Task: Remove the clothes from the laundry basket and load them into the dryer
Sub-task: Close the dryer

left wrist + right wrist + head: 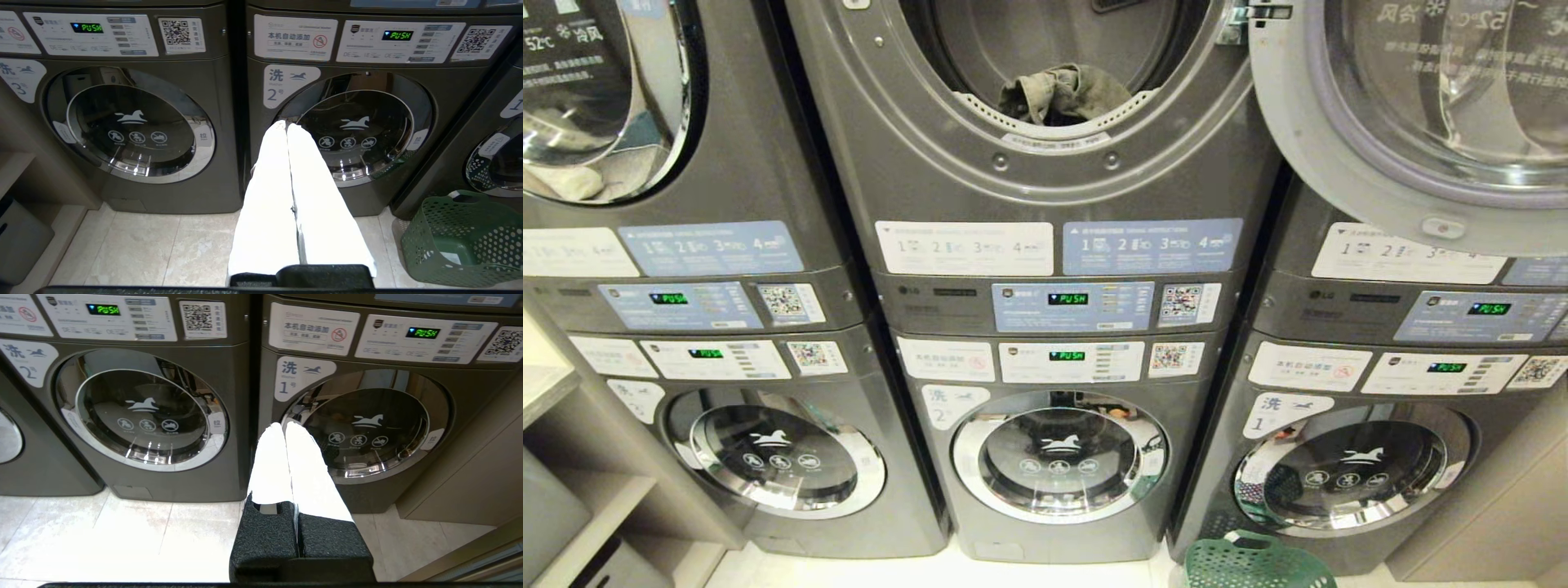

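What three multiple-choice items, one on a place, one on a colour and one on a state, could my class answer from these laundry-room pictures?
1. Where does the laundry basket stand?
A. on the floor before the machines
B. on top of a dryer
C. inside a drum

2. What colour is the basket?
A. red
B. green
C. white

3. How is the middle upper dryer?
A. door shut, drum bare
B. door shut, drum full
C. door open, a garment inside

Answers: 1 A, it sits on the pale tiles by the lower machines. 2 B, its perforated walls are green. 3 C, the open door hangs to the right and a grey-green garment lies at the drum's front edge.
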